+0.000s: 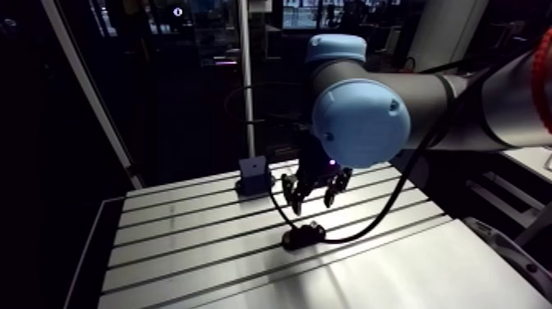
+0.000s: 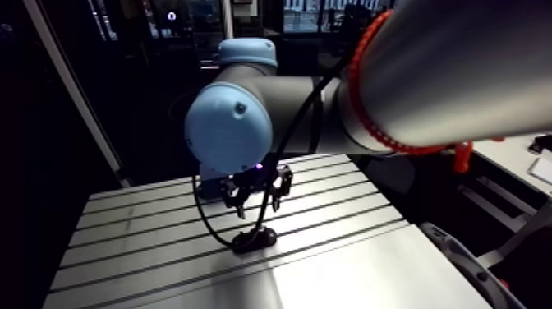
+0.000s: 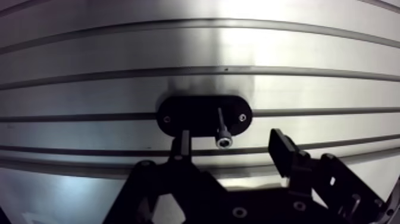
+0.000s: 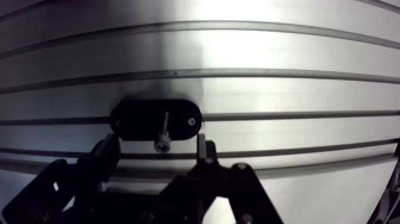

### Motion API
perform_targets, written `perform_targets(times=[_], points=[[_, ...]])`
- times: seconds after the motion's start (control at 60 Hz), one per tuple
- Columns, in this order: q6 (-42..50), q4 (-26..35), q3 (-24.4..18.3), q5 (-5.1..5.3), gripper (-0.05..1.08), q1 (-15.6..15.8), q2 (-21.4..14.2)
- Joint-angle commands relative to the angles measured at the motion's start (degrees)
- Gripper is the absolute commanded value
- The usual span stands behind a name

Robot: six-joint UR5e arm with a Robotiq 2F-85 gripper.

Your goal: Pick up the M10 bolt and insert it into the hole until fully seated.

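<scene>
Gripper (image 3: 232, 150) hangs above the slotted table (image 3: 178, 47), jaws wide apart, nothing held. Its 2 fingers (image 3: 284, 149) are above the M10 bolt (image 3: 221, 128) without touching it. The bolt leans off-centre on a black oval plate (image 3: 184, 116) on the table, socket head up and shank visible below the head. Whether it is fully seated cannot be told. In the arm view 1 blue-grey block (image 1: 254, 174) sits near the table's far edge, well apart from the plate.
</scene>
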Motion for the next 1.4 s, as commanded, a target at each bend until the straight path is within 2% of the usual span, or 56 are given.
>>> perform_targets(times=[0.017,0.217,1.4], points=[[-0.2,-1.4,0.6,0.00,0.32,0.0,1.3],[-0.1,-1.5,1.0,0.00,0.35,0.0,2.2],[-0.3,-2.7,3.1,0.16,0.41,-0.6,1.5]])
